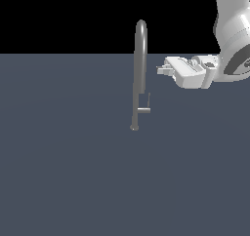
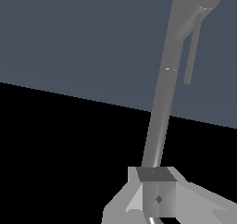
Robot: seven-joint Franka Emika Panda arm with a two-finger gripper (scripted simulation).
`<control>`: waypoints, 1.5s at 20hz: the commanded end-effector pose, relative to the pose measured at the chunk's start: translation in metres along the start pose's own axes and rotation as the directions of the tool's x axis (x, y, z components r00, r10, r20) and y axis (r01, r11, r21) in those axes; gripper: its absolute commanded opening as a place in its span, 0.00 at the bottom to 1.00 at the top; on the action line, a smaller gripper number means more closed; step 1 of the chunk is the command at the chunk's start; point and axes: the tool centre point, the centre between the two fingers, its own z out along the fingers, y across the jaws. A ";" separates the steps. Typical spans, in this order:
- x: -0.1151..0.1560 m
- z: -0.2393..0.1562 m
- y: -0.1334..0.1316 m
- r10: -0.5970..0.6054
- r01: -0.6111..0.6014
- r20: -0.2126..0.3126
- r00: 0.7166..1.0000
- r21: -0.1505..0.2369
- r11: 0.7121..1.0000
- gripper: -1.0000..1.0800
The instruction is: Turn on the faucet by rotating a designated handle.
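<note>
Arm: the white arm [image 1: 233, 40] reaches in from the exterior view's right, gripper [image 1: 161, 69] level, pointing at the faucet [image 1: 139, 74].
Grip: cannot tell if parted or closed; touches nothing.
Faucet: one, upright on the grey floor [image 1: 63, 171].
Handle: one handle [image 1: 145, 106], low, well below the gripper.

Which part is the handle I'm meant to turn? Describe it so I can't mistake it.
Find the tall grey faucet, a slim tube arched at the top, standing on the dark floor. Low on its side, toward the exterior view's right, sits the handle: a short horizontal stub ending in a thin upright rod. It is far smaller than the spout and lies below the white gripper.
</note>
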 end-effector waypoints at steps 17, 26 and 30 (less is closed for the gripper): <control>0.088 0.048 0.012 0.226 -0.225 0.004 0.974 -0.051 0.973 0.00; 0.086 0.033 0.004 0.192 -0.193 0.020 0.981 0.007 0.981 0.00; 0.086 0.033 0.004 0.193 -0.193 0.020 0.981 0.006 0.981 0.00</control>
